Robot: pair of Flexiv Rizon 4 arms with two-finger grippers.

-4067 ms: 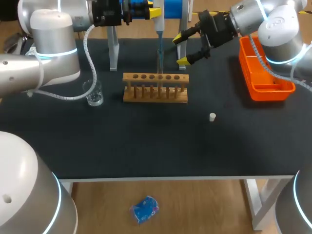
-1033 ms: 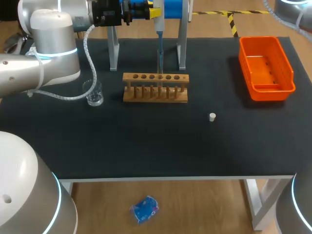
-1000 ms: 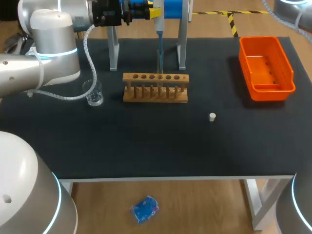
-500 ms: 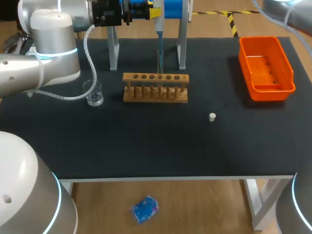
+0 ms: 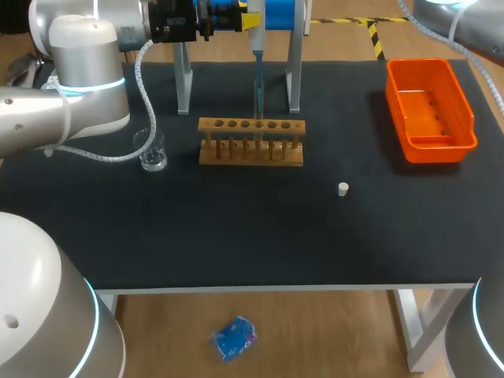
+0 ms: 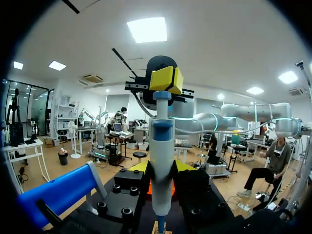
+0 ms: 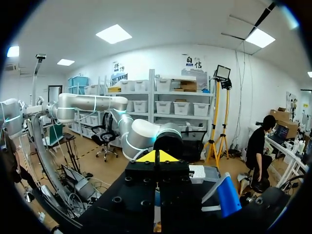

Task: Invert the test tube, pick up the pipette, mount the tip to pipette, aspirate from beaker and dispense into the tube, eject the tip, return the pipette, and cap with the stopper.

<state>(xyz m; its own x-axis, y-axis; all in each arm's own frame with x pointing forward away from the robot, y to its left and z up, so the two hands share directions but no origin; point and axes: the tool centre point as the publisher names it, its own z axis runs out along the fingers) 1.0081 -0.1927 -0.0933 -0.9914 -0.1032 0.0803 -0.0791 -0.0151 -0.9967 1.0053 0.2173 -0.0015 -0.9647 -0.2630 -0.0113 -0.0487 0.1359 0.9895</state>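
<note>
My left gripper [image 5: 236, 17] is high at the back of the table, shut on the white and blue pipette [image 5: 253, 35], which hangs upright. In the left wrist view the pipette [image 6: 161, 146] stands between the black fingers of the left gripper [image 6: 161, 183], my right gripper's yellow fingertips over its top. Its thin tip [image 5: 257, 90] points down into a clear test tube [image 5: 257, 114] in the wooden rack [image 5: 250, 151]. A beaker [image 5: 151, 153] stands left of the rack. The small white stopper [image 5: 342, 189] lies to the rack's front right. My right gripper [image 7: 156, 158] is shut on nothing, just over the top of the pipette.
An orange bin [image 5: 431, 130] sits at the back right. The pipette stand, with a blue bar [image 5: 280, 11] and grey legs [image 5: 183, 79], rises behind the rack. Only a piece of my right arm [image 5: 461, 16] shows at the far right corner.
A little more of my right arm has come into the far right corner of the head view. The left arm, the pipette and the things on the table have not moved.
</note>
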